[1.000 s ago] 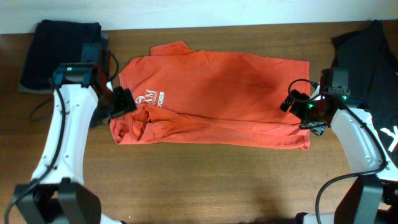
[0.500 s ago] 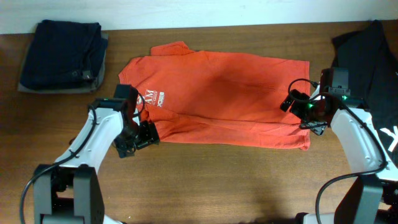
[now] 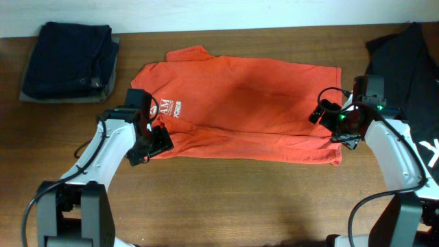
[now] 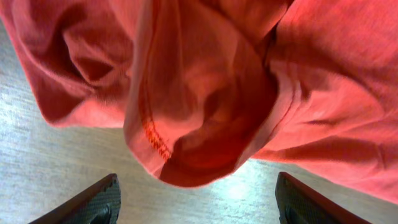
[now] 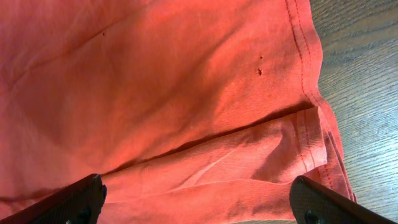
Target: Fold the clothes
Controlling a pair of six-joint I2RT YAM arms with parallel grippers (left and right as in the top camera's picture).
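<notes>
Starting at the far left, a dark pile [image 3: 68, 60] of folded garments lies on the table [image 3: 226, 206]. The left arm [image 3: 103, 154] rises from the near left edge and bends toward the shirt's [image 3: 240, 110] near left corner. The left gripper [image 4: 208, 202] is angled down there at a bunched sleeve [image 4: 199, 124], its fingers [image 4: 102, 202] spread wide and holding nothing.

The shirt lies mid-table with its long axis running left to right. Its collar end and white lettering [image 3: 168, 106] point left and its hem [image 5: 305, 56] points right. The near edge is folded over along the length.

The right arm [image 3: 398, 158] comes up from the near right and leans left. The right gripper [image 5: 199, 202] hovers over the hem end with its fingers [image 5: 81, 199] wide apart, gripping nothing. A black shirt [image 3: 405, 55] lies at the far right.
</notes>
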